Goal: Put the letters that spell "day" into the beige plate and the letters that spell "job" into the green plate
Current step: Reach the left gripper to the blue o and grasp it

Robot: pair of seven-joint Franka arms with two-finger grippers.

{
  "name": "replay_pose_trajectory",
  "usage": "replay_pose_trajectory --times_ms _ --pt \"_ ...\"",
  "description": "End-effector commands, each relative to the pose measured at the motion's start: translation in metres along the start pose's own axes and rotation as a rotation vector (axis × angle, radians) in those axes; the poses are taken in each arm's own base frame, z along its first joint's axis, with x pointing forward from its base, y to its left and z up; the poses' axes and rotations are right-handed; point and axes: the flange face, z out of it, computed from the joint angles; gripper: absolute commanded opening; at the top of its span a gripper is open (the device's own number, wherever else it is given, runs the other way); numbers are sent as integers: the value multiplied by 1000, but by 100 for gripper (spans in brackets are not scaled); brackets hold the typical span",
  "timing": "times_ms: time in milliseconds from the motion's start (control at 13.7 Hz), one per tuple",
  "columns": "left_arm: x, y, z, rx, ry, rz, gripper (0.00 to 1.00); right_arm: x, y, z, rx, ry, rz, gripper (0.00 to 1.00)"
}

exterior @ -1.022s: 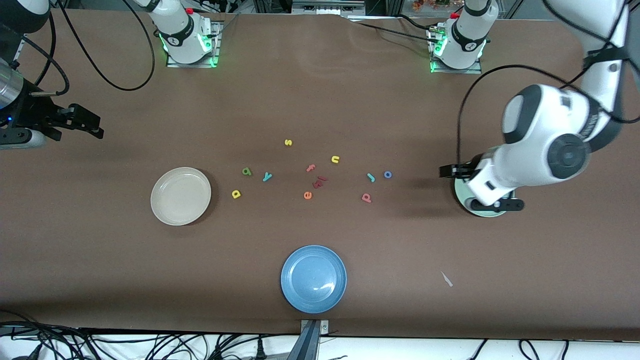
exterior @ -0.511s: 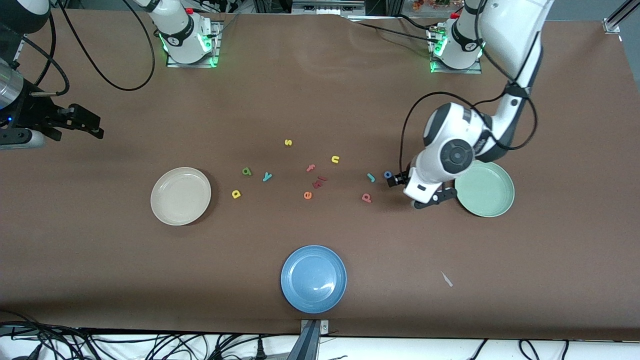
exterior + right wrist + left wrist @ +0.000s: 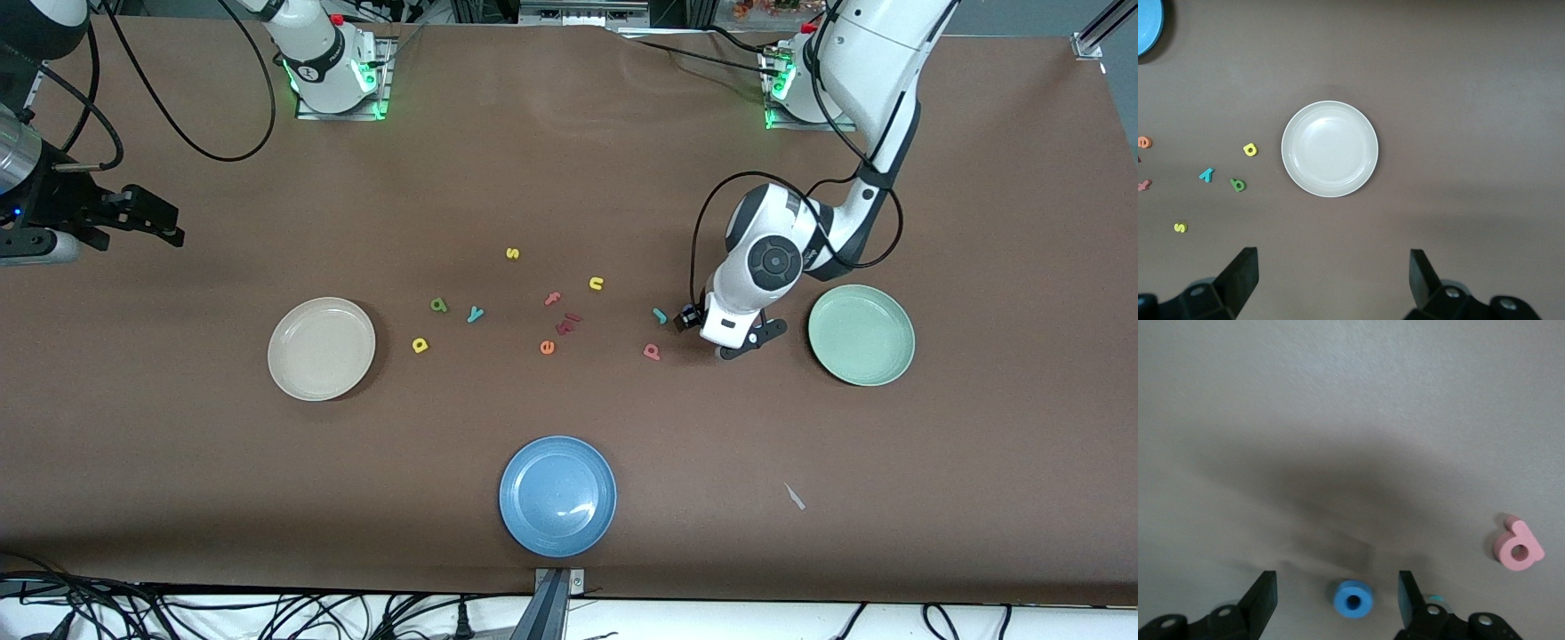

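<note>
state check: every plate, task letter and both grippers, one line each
beige plate: empty
green plate: empty
blue plate: empty
blue o: flat on table, between left gripper's open jaws, not gripped
teal j: on table
pinkish-red b: on table
d, a, y: on table beside beige plate
left gripper: open, down around o
right gripper: open, waiting

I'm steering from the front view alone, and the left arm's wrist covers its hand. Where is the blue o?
Observer: The blue o lies flat on the table, between the two fingers of the left hand.
Operator: Is it gripped?
Observer: No. The left hand is open, with bare table showing on each side of the o.
Operator: And the right hand?
Observer: The right hand waits at the right arm's end of the table, open with nothing between its fingers, its camera looking down on the beige plate.
</note>
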Motion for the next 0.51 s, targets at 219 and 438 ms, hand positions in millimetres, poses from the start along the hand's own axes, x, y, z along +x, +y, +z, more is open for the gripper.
replay_pose_trajectory --times_ms 219,438 --pt "-12 7 20 0 -27 -22 61 1 -2 1 2 -9 -10 100" --pt "-13 6 22 7 -32 -11 39 16 -7 38 8 -66 -14 100"
